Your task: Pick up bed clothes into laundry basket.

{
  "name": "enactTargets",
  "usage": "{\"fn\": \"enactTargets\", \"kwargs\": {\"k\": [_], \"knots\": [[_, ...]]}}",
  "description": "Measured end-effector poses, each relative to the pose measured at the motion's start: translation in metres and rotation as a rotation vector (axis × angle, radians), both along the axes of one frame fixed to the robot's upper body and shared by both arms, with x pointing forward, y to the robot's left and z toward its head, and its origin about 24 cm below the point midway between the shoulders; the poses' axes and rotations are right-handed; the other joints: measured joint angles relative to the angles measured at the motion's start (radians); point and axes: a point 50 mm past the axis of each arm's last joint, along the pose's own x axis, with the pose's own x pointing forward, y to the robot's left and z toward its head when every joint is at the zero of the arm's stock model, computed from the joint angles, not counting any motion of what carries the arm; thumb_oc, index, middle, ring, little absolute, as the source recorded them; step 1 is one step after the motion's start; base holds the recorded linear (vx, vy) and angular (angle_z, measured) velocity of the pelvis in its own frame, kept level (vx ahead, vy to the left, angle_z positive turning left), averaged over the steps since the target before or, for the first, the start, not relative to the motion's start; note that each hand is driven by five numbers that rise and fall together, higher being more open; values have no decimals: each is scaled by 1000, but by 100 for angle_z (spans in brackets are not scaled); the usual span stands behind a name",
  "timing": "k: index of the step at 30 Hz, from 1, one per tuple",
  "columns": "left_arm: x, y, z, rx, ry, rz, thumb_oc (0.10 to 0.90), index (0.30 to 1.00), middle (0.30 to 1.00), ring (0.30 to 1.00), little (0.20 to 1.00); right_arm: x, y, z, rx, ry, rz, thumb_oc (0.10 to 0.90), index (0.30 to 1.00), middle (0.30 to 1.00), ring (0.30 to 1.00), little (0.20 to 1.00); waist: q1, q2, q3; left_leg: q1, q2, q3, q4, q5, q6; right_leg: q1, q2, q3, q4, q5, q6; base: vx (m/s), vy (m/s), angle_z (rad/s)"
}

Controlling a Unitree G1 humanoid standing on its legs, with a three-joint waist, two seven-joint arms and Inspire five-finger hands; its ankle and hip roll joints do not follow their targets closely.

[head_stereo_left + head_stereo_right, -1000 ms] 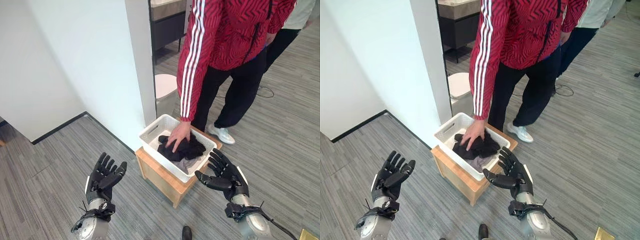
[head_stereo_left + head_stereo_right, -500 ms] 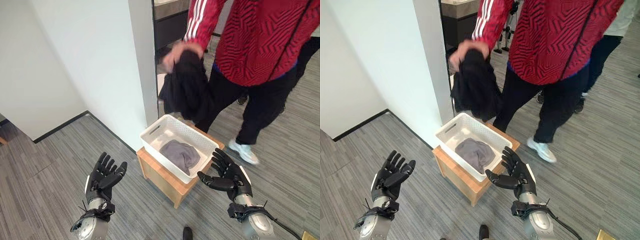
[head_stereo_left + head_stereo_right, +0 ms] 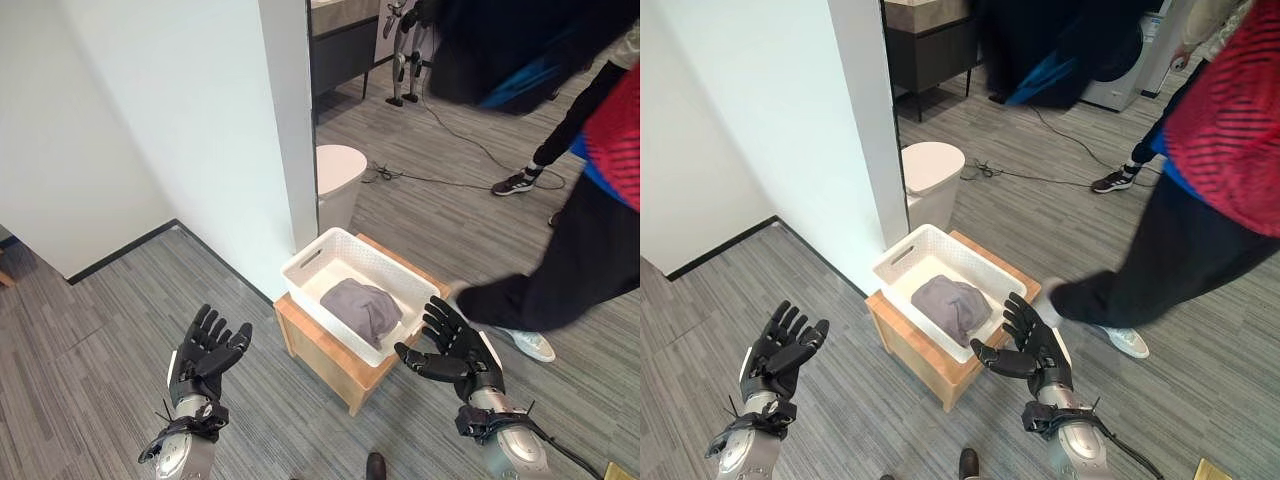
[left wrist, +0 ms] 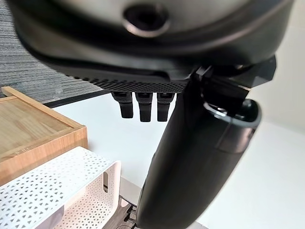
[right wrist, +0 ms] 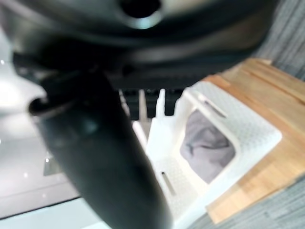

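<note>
Grey cloth (image 3: 362,303) in white basket (image 3: 305,271) on wooden stand (image 3: 310,345). Left hand (image 3: 205,356) spread, empty, at basket's 8 o'clock; right hand (image 3: 452,349) spread, empty, at 4. Right eye view adds washer (image 3: 1127,72) behind person (image 3: 1200,200).

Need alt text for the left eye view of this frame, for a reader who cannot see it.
A white perforated plastic laundry basket holding a crumpled grey cloth sits on a low wooden stand, between the robot's open left hand and open right hand, both raised and empty. A person in dark trousers steps past on the right.
</note>
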Motion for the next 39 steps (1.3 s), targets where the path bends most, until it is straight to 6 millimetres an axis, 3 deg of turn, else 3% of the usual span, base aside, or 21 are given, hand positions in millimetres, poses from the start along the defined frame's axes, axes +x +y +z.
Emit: {"fn": "enactTargets", "kwargs": {"k": [14,19,21,22,23,24,25,26,27,28,29,30,31,32,33,34,35,36,37,38,39], "knots": [[0,1,1,2,-5,6,800,900,900,900,900,1,1,0,1,-2,3,800,900,900,900,900,6,0,0,-5,-1,-5,-1,0,-1,0,-2,-7,0,0,1,-5,3,1],[14,-2,10,4,-57,-7,800,900,900,900,900,7,6,5,9,-29,24,800,900,900,900,900,21,-5,5,-39,-5,-72,40,2,-5,-7,-13,-67,51,-35,6,-88,-40,40],[30,-16,16,-10,-98,-64,800,900,900,900,900,7,4,4,14,-33,11,800,900,900,900,900,34,5,20,-77,-24,-166,71,9,-10,-17,-25,-112,146,-85,10,-55,-104,138],[43,-29,23,-19,-132,-117,800,900,900,900,900,4,0,3,8,-26,-9,800,900,900,900,900,14,8,26,-101,-35,-267,94,12,-12,-21,-34,-89,219,-147,13,23,-192,318],[51,-38,34,-15,-191,-163,800,900,900,900,900,5,2,4,6,-28,4,800,900,900,900,900,5,-6,27,-142,-67,-382,100,15,6,-7,-27,70,295,-257,15,44,-280,322],[55,-39,41,-13,-231,-162,800,900,900,900,900,10,7,7,13,-47,33,800,900,900,900,900,-3,-24,25,-166,-80,-439,131,33,-6,-3,22,226,312,-324,16,14,-261,300],[55,-36,42,-7,-239,-145,800,900,900,900,900,17,11,11,17,-68,64,800,900,900,900,900,-5,-12,28,-203,-88,-489,164,28,-13,11,63,296,304,-339,-14,-38,-218,170],[53,-30,42,5,-237,-128,800,900,900,900,900,29,17,21,28,-115,94,800,900,900,900,900,28,7,36,-219,-89,-522,158,27,-11,20,108,336,335,-351,-36,-144,-232,128],[52,-29,39,7,-225,-123,800,900,900,900,900,33,19,25,40,-136,107,800,900,900,900,900,34,14,37,-223,-97,-561,153,33,-8,22,154,424,363,-364,-54,-216,-339,171],[47,-19,34,26,-198,-99,800,900,900,900,900,39,24,31,49,-172,146,800,900,900,900,900,30,28,35,-235,-100,-671,135,87,-52,35,220,487,365,-382,-134,-300,-395,176],[47,-18,36,30,-206,-98,800,900,900,900,900,41,23,35,48,-185,158,800,900,900,900,900,26,13,46,-240,-98,-668,125,96,-55,31,206,450,360,-362,-141,-267,-375,237],[36,-16,28,14,-186,-66,800,900,900,900,900,42,25,36,53,-181,191,800,900,900,900,900,75,38,42,-260,-90,-716,93,124,-43,30,255,372,382,-351,-155,-251,-303,174],[32,-11,29,19,-190,-45,800,900,900,900,900,42,25,37,54,-179,206,800,900,900,900,900,65,19,41,-269,-86,-723,93,115,-56,28,241,346,356,-351,-178,-132,-176,194],[28,-7,27,16,-178,-17,800,900,900,900,900,45,28,38,57,-184,228,800,900,900,900,900,66,6,57,-290,-79,-699,119,102,-69,40,232,294,329,-344,-192,-342,-214,152],[14,5,14,29,-111,31,800,900,900,900,900,47,34,39,60,-187,271,800,900,900,900,900,112,-14,68,-303,-70,-600,177,38,-49,39,235,265,337,-340,-200,-376,-183,140],[8,9,6,26,-72,49,800,900,900,900,900,46,37,39,66,-188,282,800,900,900,900,900,110,-20,76,-305,-56,-483,161,3,75,52,220,188,320,-337,-206,-376,-183,176],[7,13,-1,19,-37,60,800,900,900,900,900,40,37,32,76,-160,275,800,900,900,900,900,86,-59,83,-296,-41,-313,109,-84,214,80,180,110,294,-334,-211,-230,-149,209],[6,16,-3,13,-25,75,800,900,900,900,900,38,38,28,73,-136,281,800,900,900,900,900,65,-84,91,-293,-28,-200,152,-89,219,70,158,89,317,-338,-204,-259,-141,205],[-6,19,-6,15,0,84,800,900,900,900,900,38,41,26,69,-117,304,800,900,900,900,900,79,-86,82,-272,3,-194,227,-12,98,35,166,115,400,-345,-174,-334,-185,188],[-9,20,-9,30,23,62,800,900,900,900,900,32,43,27,137,-131,271,800,900,900,900,900,53,-132,75,-281,-6,-65,420,-63,81,56,106,0,385,-385,-226,-289,-98,152],[-13,17,-12,21,38,57,800,900,900,900,900,29,42,26,159,-132,262,800,900,900,900,900,51,-130,54,-242,-19,-60,419,-57,49,53,100,14,365,-391,-212,-202,-37,133]]}}
